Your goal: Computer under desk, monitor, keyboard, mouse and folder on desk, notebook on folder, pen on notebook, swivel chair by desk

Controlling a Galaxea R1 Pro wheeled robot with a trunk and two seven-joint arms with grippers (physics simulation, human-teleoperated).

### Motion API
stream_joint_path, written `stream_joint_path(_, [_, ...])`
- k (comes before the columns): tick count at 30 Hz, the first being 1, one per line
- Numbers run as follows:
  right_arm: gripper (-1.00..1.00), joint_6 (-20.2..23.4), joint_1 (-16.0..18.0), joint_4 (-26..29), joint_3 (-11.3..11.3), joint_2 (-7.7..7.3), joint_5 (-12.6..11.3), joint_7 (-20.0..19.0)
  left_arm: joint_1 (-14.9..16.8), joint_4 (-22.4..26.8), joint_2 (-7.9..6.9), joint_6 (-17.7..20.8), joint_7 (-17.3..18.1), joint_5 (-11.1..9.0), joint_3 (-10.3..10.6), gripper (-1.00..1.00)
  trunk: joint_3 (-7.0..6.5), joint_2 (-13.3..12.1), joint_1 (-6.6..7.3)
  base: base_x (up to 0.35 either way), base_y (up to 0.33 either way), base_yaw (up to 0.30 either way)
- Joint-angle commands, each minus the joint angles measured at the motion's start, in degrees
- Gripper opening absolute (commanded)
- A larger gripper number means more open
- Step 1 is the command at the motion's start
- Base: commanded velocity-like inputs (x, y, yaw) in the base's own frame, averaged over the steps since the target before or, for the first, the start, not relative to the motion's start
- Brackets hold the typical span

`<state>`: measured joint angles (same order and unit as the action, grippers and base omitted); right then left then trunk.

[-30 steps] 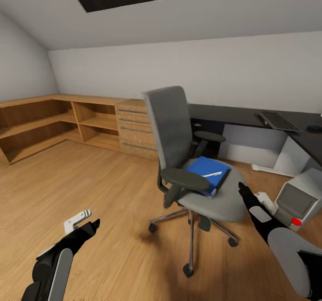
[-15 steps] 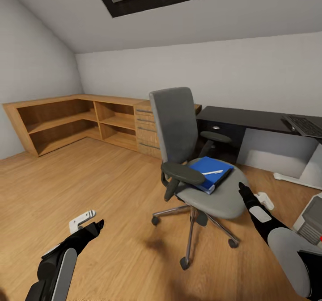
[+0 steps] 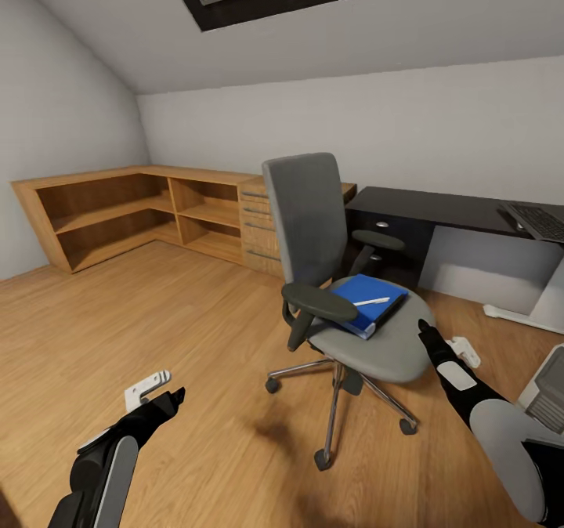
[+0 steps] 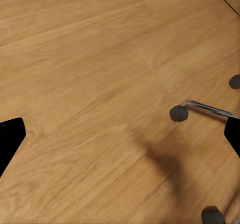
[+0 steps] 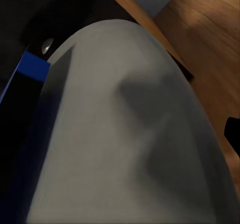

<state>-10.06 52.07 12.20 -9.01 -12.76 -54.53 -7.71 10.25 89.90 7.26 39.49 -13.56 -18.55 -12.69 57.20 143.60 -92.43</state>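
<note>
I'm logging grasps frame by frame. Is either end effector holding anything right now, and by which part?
Nothing is held. The left end effector hangs open over bare floor, and the right end effector is beside the swivel chair seat, gripping nothing.

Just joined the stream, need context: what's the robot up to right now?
Nothing is held. The robot faces the swivel chair, which stands on the wood floor out from the desk. The blue folder lies on the seat with the pen on top. The right gripper hovers open beside the seat edge; the left gripper hangs open over the floor. The keyboard is on the desk.
</note>
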Motion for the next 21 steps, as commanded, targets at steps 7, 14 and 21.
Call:
stream_joint_path(7, [1.0,0.07,0.05,-0.13,-0.21,-0.97,-0.97,-0.47,0.03,0.04,0.04,0.23,-0.42,-0.61,-0.05,1.0,0.06,0.02,0.01,0.0,0.0,0.0])
stream_joint_path(14, [1.0,0.13,0.05,-0.42,-0.31,-2.91,-2.52,-0.46,0.03,0.02,-0.04,0.23,-0.42,-0.61,-0.06,1.0,0.06,0.02,0.01,0.0,0.0,0.0])
stream_joint_path(21, [1.0,0.57,0.01,-0.64,-0.3,-3.99,-5.98,-0.46,0.03,0.02,-0.05,0.23,-0.42,-0.61,-0.05,1.0,0.06,0.02,0.01,0.0,0.0,0.0])
